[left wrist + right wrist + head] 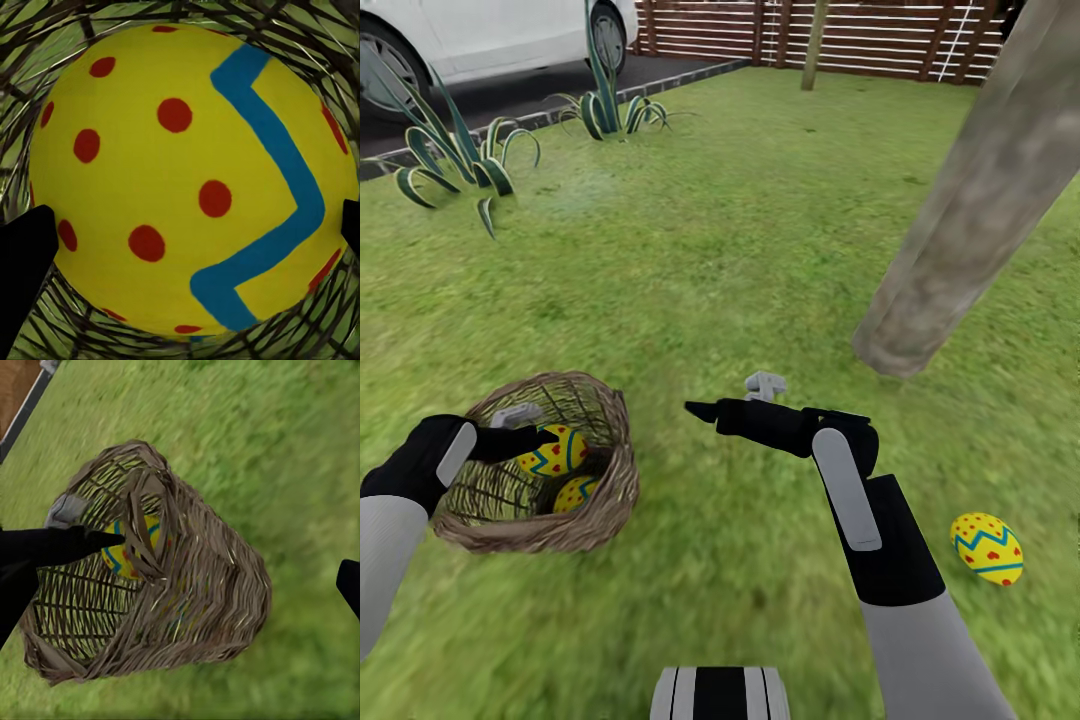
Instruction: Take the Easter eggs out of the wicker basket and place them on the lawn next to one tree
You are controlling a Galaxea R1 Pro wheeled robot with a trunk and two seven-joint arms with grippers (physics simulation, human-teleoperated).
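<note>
The wicker basket (610, 480) sits on the lawn (740, 260) at the lower left, holding two Easter eggs, one upper (560, 452) and one lower (575, 493). My left gripper (528, 426) reaches into it, open, its fingers (26, 255) straddling the upper egg (180, 172) close up. A third egg (987, 547) lies on the grass at the lower right, near the thick grey-brown tree trunk (980, 200). My right gripper (732, 396) hovers open over the grass between basket and tree, holding nothing. Its wrist view looks at the basket (195, 585) and the egg (120, 556) through the weave.
Spiky striped plants (450, 160) (610, 105) line the dark driveway edge at the back left, where a white car (480, 35) is parked. A brown slat fence (860, 35) closes the far side, with a thin trunk (815, 45) before it.
</note>
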